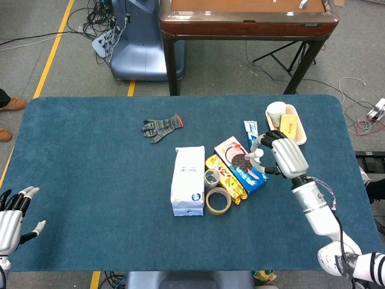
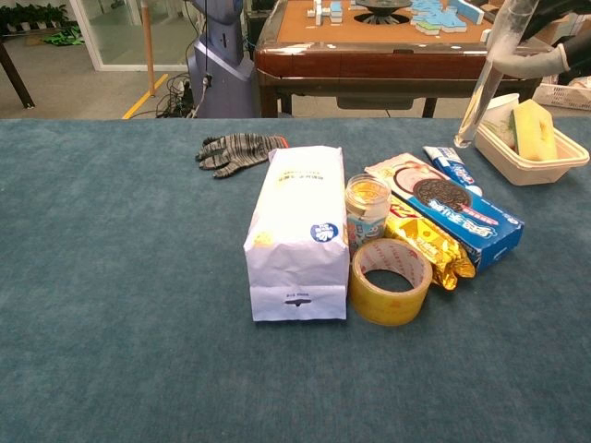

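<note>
My right hand (image 1: 286, 157) grips a clear plastic tube (image 2: 486, 77) and holds it tilted in the air above the toothpaste tube (image 2: 450, 164), close to the beige tray (image 2: 517, 163). In the chest view only the edge of this hand (image 2: 557, 37) shows at the top right. Left of it a blue cookie box (image 1: 242, 165), a gold snack packet (image 2: 429, 247), an open glass jar (image 2: 367, 210) and a tape roll (image 2: 391, 280) lie clustered. My left hand (image 1: 13, 216) hovers open at the table's near left edge, holding nothing.
A white paper bag (image 1: 187, 180) stands left of the jar. A striped glove (image 1: 161, 126) lies further back. The tray holds a paper cup (image 1: 276, 111) and a yellow sponge (image 1: 288, 127). A brown table (image 1: 246, 18) stands beyond the blue table (image 1: 90, 168).
</note>
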Controlling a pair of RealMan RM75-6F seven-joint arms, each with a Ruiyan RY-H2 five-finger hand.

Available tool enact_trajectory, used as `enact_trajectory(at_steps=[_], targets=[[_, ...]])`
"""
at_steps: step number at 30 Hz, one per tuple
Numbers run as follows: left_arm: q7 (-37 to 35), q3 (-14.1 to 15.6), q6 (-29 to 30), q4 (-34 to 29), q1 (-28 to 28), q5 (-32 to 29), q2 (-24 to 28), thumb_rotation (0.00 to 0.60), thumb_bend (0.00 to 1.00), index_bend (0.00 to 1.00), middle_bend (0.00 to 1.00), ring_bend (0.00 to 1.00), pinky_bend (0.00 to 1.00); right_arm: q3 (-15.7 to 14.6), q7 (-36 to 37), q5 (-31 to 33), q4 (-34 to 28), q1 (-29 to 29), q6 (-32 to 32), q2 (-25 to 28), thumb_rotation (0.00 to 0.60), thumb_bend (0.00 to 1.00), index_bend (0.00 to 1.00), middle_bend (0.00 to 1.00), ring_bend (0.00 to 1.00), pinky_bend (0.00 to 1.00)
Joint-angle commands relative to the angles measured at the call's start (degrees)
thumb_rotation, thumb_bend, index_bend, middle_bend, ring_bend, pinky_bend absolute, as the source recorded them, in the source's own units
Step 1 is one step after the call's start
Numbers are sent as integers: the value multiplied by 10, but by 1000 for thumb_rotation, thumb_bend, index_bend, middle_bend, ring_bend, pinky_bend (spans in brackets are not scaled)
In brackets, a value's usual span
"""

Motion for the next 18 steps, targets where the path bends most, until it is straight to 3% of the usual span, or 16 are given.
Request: enact_trajectory(at_steps=[1, 5, 7, 13, 16, 18], targets=[[1, 1, 0, -1, 1, 0, 0, 600, 254, 163, 152, 193, 47, 6, 176, 19, -7, -11, -35, -8, 600, 518, 673, 447, 311, 267], [2, 1, -1, -2, 1, -1, 1, 600, 254, 163, 152, 193, 47, 2, 242, 9, 4, -13, -60, -3, 600, 518, 674, 447, 320, 290], [2, 1, -2, -2, 1, -1, 1, 600, 254, 163, 152, 193, 47, -5, 218, -1, 24, -13, -58, -5, 600, 518, 674, 448, 327, 293], [4, 1, -5, -3, -1, -2, 0, 600, 254, 163, 152, 193, 47, -23, 32, 18, 66, -14, -27, -22, 600, 519, 673, 448, 339, 363], [5, 1, -7, -3, -2, -3, -1, 600, 254, 163, 152, 193, 47, -20, 13, 46, 58, -15, -35, -21, 600, 518, 674, 448, 346, 382], [5, 1, -8, -2, -2, -3, -2, 600, 253, 163, 152, 193, 47, -14, 42, 67, 43, -18, -50, -16, 600, 519, 674, 451, 359, 395]])
